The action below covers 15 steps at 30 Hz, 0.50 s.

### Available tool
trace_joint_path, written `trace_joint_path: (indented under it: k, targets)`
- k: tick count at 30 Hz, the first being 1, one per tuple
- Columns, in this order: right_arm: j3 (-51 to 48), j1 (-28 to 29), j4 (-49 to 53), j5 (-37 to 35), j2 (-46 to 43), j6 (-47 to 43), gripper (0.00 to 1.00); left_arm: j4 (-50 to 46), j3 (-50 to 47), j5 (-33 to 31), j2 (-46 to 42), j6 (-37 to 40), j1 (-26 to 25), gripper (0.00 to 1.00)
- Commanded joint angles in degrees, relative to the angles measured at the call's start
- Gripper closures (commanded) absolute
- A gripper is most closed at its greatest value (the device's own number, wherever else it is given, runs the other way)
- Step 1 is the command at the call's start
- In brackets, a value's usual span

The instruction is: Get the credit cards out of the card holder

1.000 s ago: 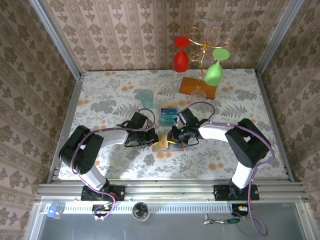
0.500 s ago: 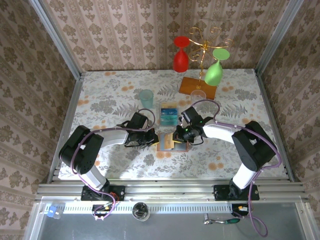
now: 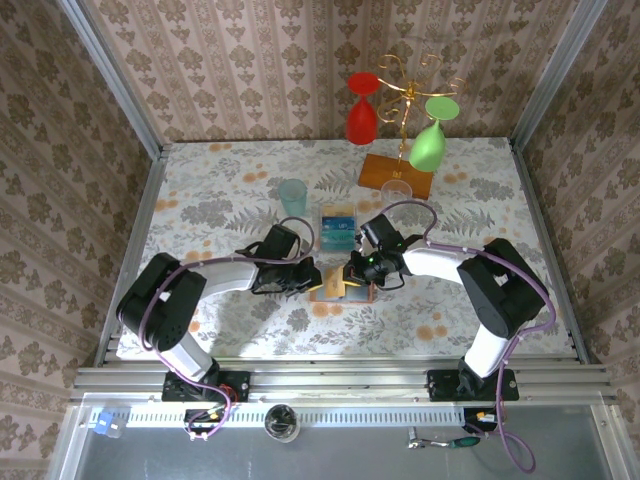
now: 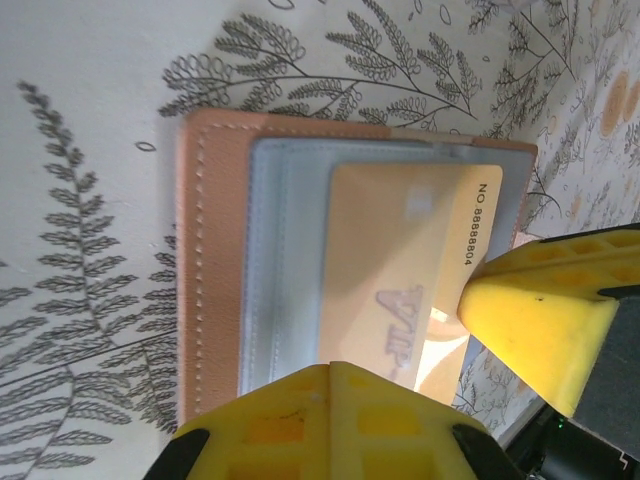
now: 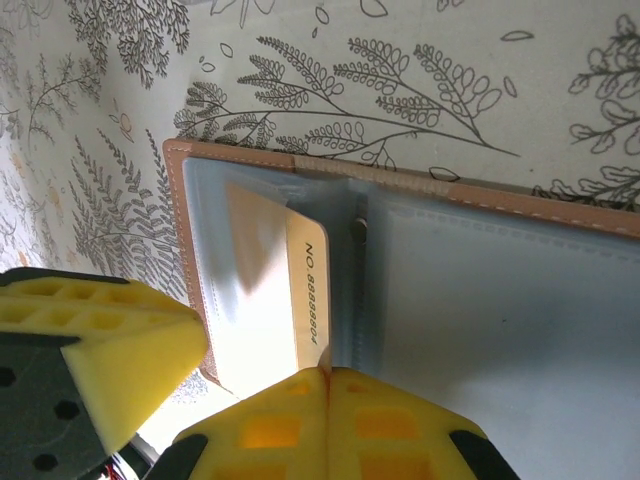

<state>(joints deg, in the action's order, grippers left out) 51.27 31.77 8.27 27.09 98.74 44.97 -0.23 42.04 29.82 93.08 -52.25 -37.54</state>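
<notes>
The card holder [image 3: 330, 288] lies open on the table, tan outside [image 4: 212, 280] with grey-blue pockets [image 5: 500, 300]. An orange-tan credit card [image 4: 400, 270] sticks partway out of one pocket, its numbered end [image 5: 308, 290] raised. My right gripper [image 5: 328, 378] is shut, and the card's end runs into the seam between its fingertips. My left gripper [image 4: 330, 372] is shut with nothing between its fingers, its tips resting on the holder beside the card. The two grippers [image 3: 310, 279] [image 3: 352, 274] meet over the holder. More credit cards [image 3: 337, 228], blue and teal, lie stacked just behind.
A teal tumbler [image 3: 292, 196] stands behind the left gripper. At the back right is a glass rack on an orange wooden base [image 3: 396, 172] with a red glass [image 3: 362, 118] and a green glass [image 3: 428, 145] hanging, and a clear glass [image 3: 397, 190] in front.
The holder still lies flat and open. My right gripper has shifted slightly over it and closed fully at the card's end. The left arm has barely moved.
</notes>
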Motion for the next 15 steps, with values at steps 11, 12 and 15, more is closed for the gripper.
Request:
trace_joint_path:
  k: [11, 12, 15]
  targets:
    - [-1.7, -0.4, 1.7, -1.6, -1.5, -0.9, 0.97, -4.0, 0.4, -1.3, 3.1, 1.7, 0.2, 1.00]
    - [-1.7, -0.5, 2.3, -1.8, -1.8, -1.2, 0.97, -4.3, 0.3, -1.4, 3.0, 1.8, 0.4, 1.00]
    - [-1.6, -1.0, 4.1, -2.5, -2.7, -2.3, 0.98, -4.5, 0.1, -1.4, 2.9, 2.1, 0.7, 1.00]
